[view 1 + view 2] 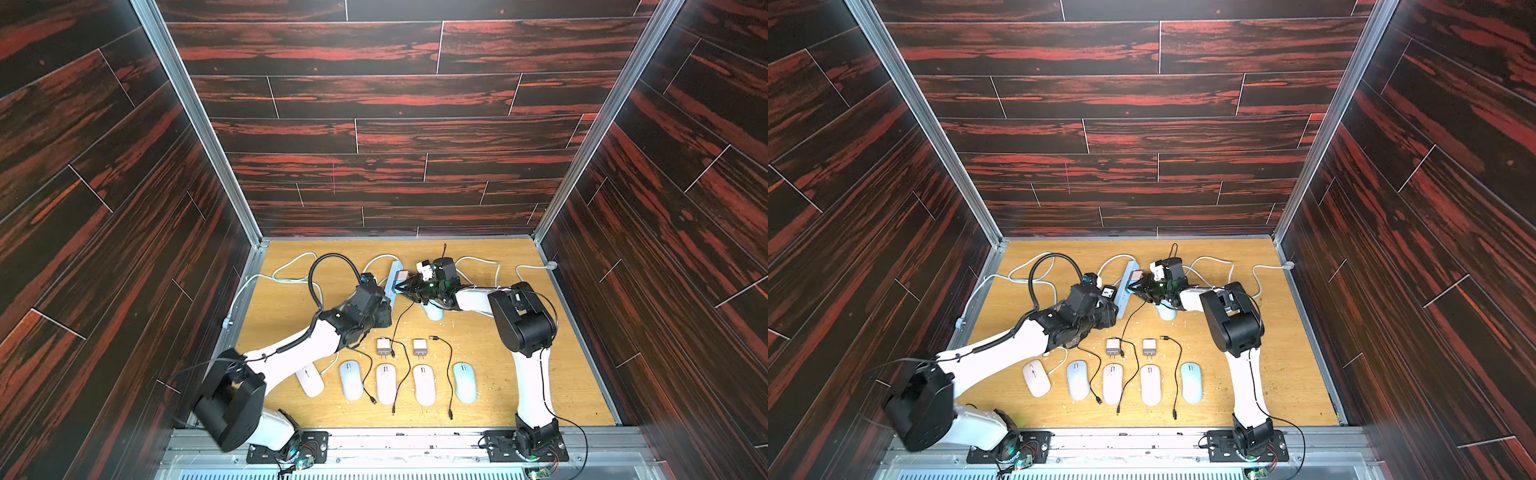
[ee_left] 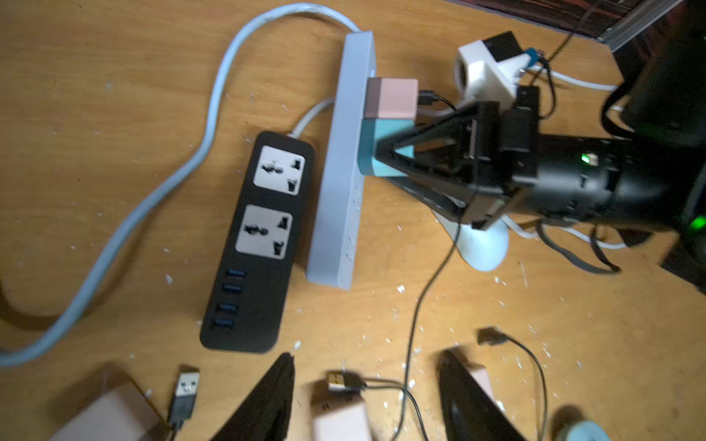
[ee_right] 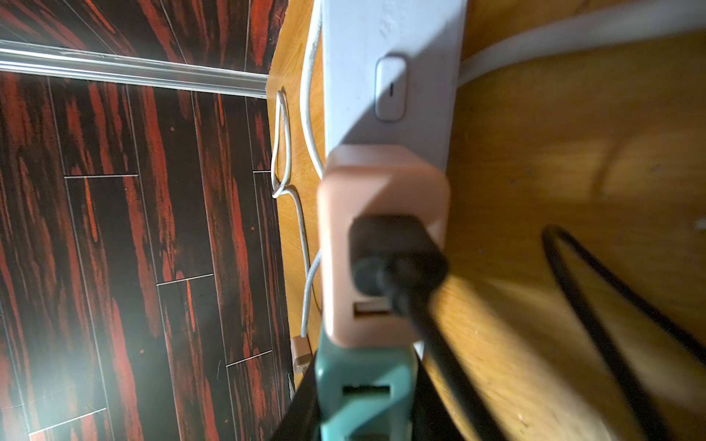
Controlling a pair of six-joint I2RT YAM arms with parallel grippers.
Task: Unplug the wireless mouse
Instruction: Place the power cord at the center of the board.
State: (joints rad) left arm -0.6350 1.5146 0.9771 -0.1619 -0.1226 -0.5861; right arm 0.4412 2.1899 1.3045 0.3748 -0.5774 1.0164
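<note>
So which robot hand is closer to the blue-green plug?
Right. The right gripper is closed on the teal charger, which is plugged into the pale power strip. The left gripper is open and away from it, past the strip's other end.

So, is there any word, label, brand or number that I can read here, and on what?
None can be read.
Black strip: sockets and ports, no print.
Switch on the pale strip: one short dash, no letters.
Mice: small marks, too small to read.
</note>
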